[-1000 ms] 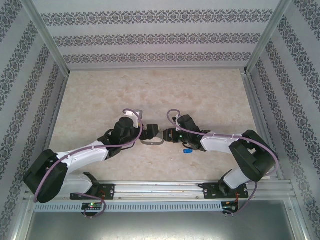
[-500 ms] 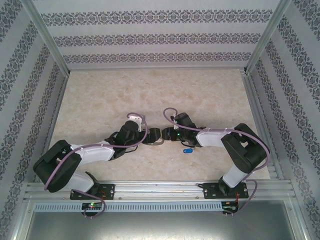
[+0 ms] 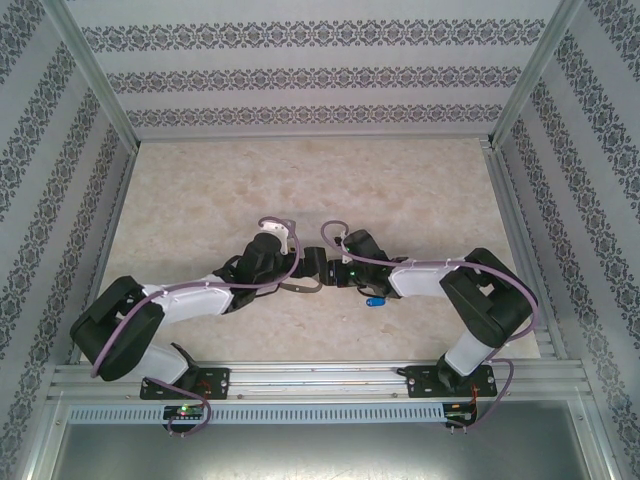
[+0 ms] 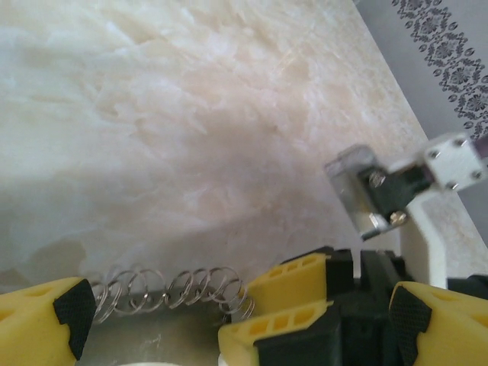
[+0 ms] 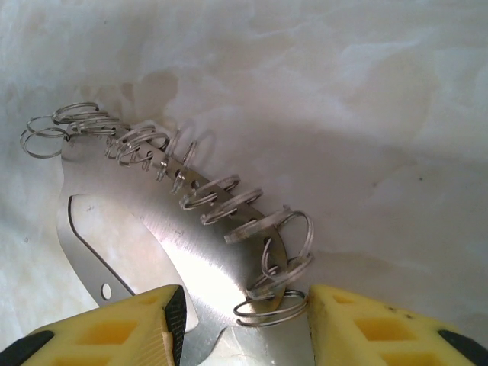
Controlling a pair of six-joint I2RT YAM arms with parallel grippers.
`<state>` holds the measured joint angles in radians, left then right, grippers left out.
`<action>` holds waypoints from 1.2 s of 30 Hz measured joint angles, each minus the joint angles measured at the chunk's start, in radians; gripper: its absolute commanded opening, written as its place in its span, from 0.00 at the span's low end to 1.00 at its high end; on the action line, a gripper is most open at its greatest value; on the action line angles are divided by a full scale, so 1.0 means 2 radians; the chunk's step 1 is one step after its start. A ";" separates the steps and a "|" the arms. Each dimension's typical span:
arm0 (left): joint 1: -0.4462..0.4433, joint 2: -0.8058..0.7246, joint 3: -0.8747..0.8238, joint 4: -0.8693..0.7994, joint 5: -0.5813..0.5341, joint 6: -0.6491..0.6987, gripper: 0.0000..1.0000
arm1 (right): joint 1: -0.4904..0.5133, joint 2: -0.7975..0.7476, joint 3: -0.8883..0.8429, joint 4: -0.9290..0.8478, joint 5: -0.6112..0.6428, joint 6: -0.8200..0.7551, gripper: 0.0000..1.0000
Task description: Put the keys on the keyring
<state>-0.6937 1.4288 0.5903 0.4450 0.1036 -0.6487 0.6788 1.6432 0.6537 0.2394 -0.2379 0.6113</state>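
Observation:
The keyring [image 5: 191,252] is a flat grey metal loop with several wire rings along its curved edge. My right gripper [image 5: 244,320] is shut on its near end, one yellow finger on each side of the band. In the left wrist view the keyring [image 4: 175,288] lies between the widely spread fingers of my open left gripper [image 4: 236,320], and the right gripper's fingers [image 4: 297,301] sit in that same gap. From above, the left gripper [image 3: 302,268] and right gripper [image 3: 323,270] meet tip to tip over the keyring [image 3: 300,287]. The blue-headed key [image 3: 376,300] lies on the table beside the right forearm.
The marble-patterned table [image 3: 300,180] stretches out beyond both grippers, enclosed by patterned walls and metal posts. An aluminium rail [image 3: 320,375] runs along the near edge at the arm bases. The right arm's metal wrist bracket [image 4: 366,191] appears close to the left gripper.
Both arms drew closer together and a little farther out, so the grippers now nearly touch over the keyring. The blue key has not moved.

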 measured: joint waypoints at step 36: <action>0.008 0.085 0.022 0.027 0.053 -0.038 1.00 | -0.041 -0.090 -0.059 -0.005 0.018 0.005 0.61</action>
<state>-0.6773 1.5993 0.6338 0.4995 0.2092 -0.7254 0.5976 1.4635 0.5362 0.2291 -0.2028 0.6216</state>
